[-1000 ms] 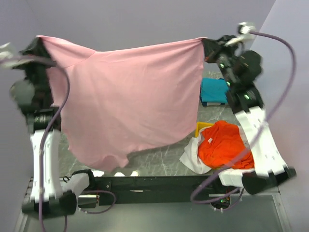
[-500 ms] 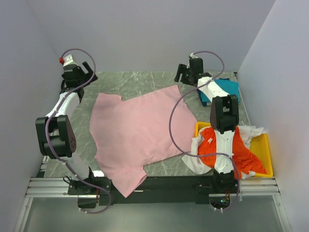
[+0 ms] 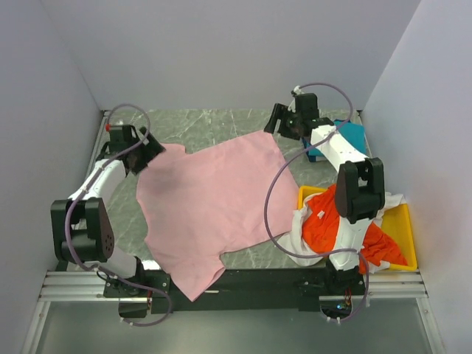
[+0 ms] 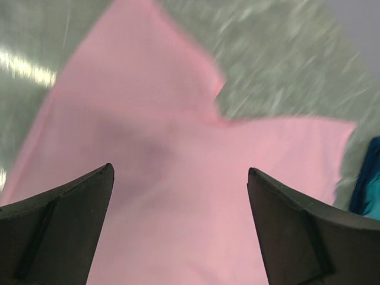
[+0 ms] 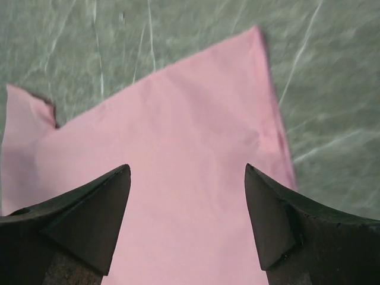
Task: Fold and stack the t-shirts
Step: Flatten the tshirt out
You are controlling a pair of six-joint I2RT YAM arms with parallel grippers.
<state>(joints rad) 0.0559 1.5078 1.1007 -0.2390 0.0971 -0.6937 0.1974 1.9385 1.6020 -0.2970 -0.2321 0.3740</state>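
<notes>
Pink shirt [image 3: 210, 203] lies spread on the tabletop [image 3: 214, 122], one corner overhanging the near edge. Left fingers [image 4: 65, 225] and right fingers [image 5: 89, 219] gape wide, empty, above its far corners; bare tabletop lies beyond.

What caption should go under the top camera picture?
Pink shirt spread on the table, left gripper and right gripper open near its far corners, orange shirt waiting in the tray.

No legible text (labels, numbers) anywhere.
</notes>
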